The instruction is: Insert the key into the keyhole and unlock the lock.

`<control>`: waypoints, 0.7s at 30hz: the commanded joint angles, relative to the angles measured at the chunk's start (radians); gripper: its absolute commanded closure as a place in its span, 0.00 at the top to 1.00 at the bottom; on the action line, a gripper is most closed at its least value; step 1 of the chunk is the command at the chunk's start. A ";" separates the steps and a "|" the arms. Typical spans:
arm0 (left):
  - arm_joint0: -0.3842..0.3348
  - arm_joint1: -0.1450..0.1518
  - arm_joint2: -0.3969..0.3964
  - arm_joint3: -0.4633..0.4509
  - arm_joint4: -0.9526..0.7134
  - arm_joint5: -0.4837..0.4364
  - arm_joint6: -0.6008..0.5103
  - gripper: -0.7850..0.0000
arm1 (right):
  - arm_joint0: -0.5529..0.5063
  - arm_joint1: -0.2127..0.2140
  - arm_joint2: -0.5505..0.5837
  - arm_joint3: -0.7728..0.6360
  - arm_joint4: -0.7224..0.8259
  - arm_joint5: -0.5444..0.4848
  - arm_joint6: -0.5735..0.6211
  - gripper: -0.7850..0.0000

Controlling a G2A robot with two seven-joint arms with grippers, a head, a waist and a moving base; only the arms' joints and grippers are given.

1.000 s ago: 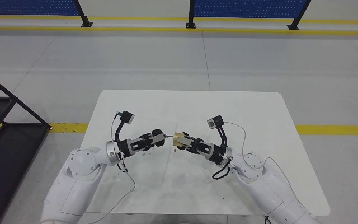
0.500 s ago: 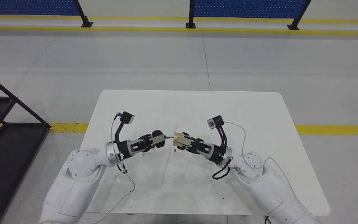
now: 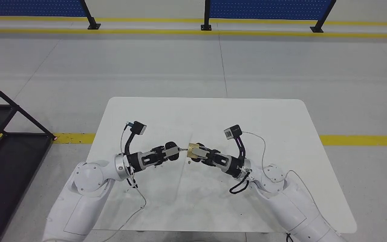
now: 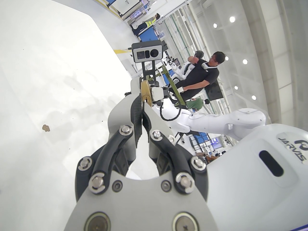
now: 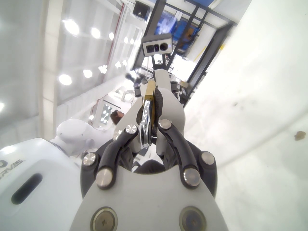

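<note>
because the keyhole must face the key, the right gripper clenches the brass lock above the table, its body aimed at the left gripper, which pinches the key in line; whether the tip touches the keyhole, i cannot tell.

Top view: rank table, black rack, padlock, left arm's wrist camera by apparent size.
1. Table
2. Black rack, cut off by the frame edge
3. Padlock and left arm's wrist camera: these look alike, so they are not ranked.
</note>
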 commanded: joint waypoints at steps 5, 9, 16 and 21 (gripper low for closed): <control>0.003 0.003 -0.005 -0.002 -0.004 0.000 0.003 0.00 | 0.000 0.000 0.000 0.000 0.000 0.000 0.000 0.00; 0.007 0.005 -0.007 -0.006 -0.013 -0.001 0.000 0.00 | 0.000 0.000 0.000 0.000 0.000 0.000 0.000 0.00; 0.006 0.008 -0.002 -0.004 -0.018 0.000 -0.003 0.00 | 0.000 0.000 0.000 0.000 0.000 0.000 0.000 0.00; 0.001 0.009 0.003 0.002 -0.011 0.003 0.004 0.00 | 0.000 0.000 0.000 0.000 0.000 0.000 0.000 0.00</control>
